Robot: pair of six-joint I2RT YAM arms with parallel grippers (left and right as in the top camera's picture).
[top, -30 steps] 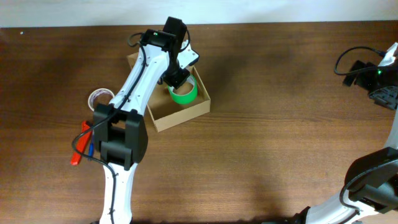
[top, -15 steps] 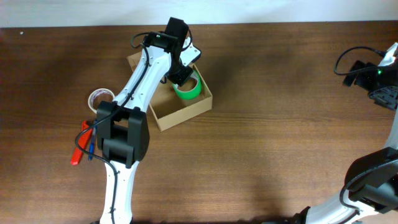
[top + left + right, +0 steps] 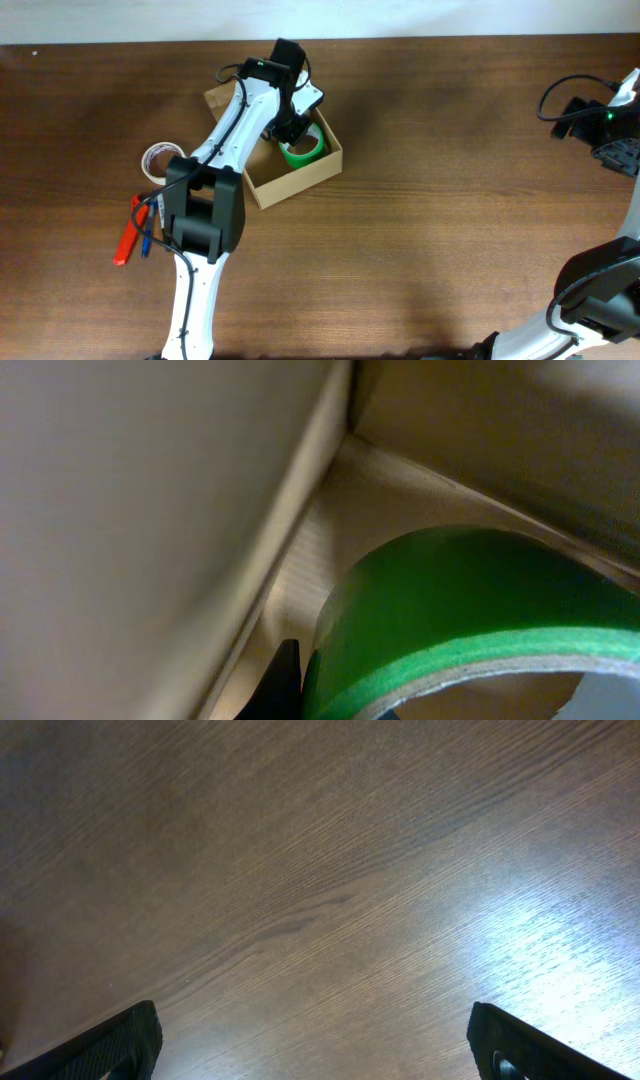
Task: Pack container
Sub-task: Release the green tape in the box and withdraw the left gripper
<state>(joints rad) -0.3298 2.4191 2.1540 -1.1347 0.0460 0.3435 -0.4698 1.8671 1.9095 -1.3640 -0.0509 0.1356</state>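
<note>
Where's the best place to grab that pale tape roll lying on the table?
From above: pinch the left wall of the pale tape roll, one finger in the hole, one outside. It lies flat, hole up, and the left arm crowds its right edge.

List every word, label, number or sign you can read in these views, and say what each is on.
None can be read.
The container shows plain brown cardboard; the green tape roll in it shows no print; the table carries no marking.
The pens and the clear tape roll outside it are too small to tell.
</note>
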